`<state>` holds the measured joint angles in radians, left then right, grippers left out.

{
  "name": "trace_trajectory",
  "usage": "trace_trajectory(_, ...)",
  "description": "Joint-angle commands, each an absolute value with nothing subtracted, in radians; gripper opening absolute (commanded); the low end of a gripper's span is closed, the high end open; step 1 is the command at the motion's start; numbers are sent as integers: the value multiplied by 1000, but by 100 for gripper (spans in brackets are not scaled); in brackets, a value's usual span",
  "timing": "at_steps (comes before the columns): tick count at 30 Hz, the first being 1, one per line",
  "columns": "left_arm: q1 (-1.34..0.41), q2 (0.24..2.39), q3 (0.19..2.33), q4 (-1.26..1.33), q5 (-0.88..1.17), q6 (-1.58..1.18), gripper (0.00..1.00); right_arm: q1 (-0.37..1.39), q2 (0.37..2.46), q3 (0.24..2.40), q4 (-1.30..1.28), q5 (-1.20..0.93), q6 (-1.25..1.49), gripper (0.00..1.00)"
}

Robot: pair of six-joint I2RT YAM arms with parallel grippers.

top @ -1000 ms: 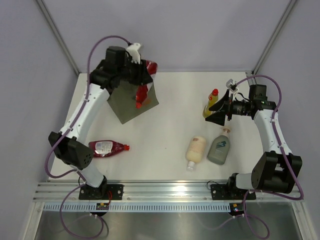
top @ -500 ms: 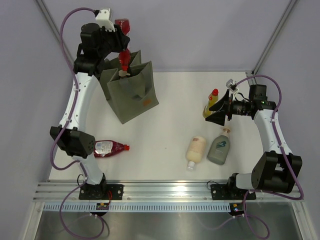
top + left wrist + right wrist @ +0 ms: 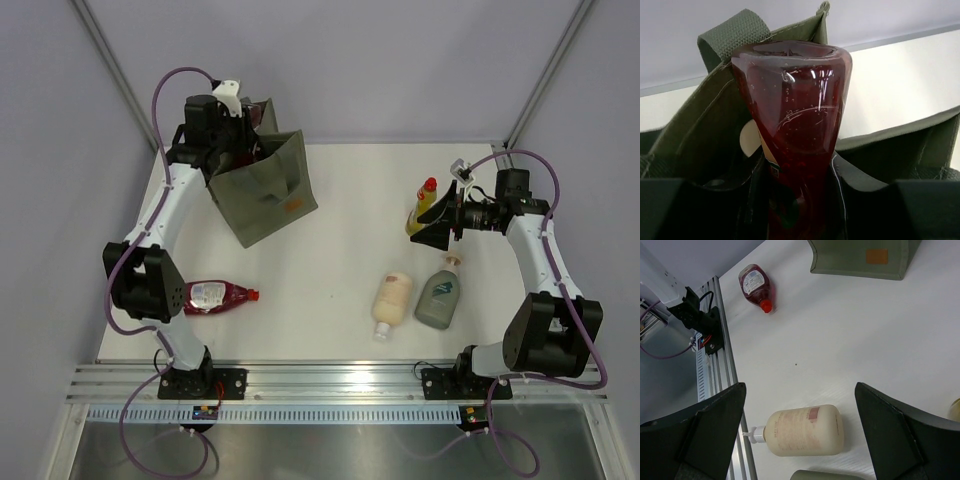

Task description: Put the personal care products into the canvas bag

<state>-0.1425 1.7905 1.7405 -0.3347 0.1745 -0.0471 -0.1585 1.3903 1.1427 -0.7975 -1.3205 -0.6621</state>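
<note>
Evidently the step in hand is dropping one bottle off. The left gripper is clamped on a dark red bottle, its fingers tight around the bottle's middle. It holds the bottle at the open mouth of the canvas bag, by the bag's far left corner. From the left wrist view the bottle's broad end sits level with the bag's rim, with a strap handle just behind. How deep the bottle reaches I cannot tell.

The right gripper is spread wide and empty, well to the right of the bag. A yellow red-capped bottle, a cream bottle and a grey-green pump bottle wait there too. A second dark red bottle lies on the near side of the bag.

Next, I judge, the left fingers should part only once the bottle is inside the bag's walls. The arm should then lift clear of the strap.
</note>
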Motion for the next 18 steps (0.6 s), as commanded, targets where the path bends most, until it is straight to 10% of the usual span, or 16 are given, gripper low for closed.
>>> trace_trajectory(1,-132,1617,1678,-86,189,20,0,-166,1408,1195,-837,-1333,-706,98)
trace_trajectory(7,-110,1670,1652,-136,216,25,3,-166,1410,1193,-844,-1313,-713,98)
trace_trajectory(14,-110,1736,1719,-193,206,-23,69,-166,1358,1161,-738,-1201,-596,96)
trace_trajectory(18,-110,1744,1764,-225,204,-21,82,-166,1290,1129,-580,-1079,-474,97)
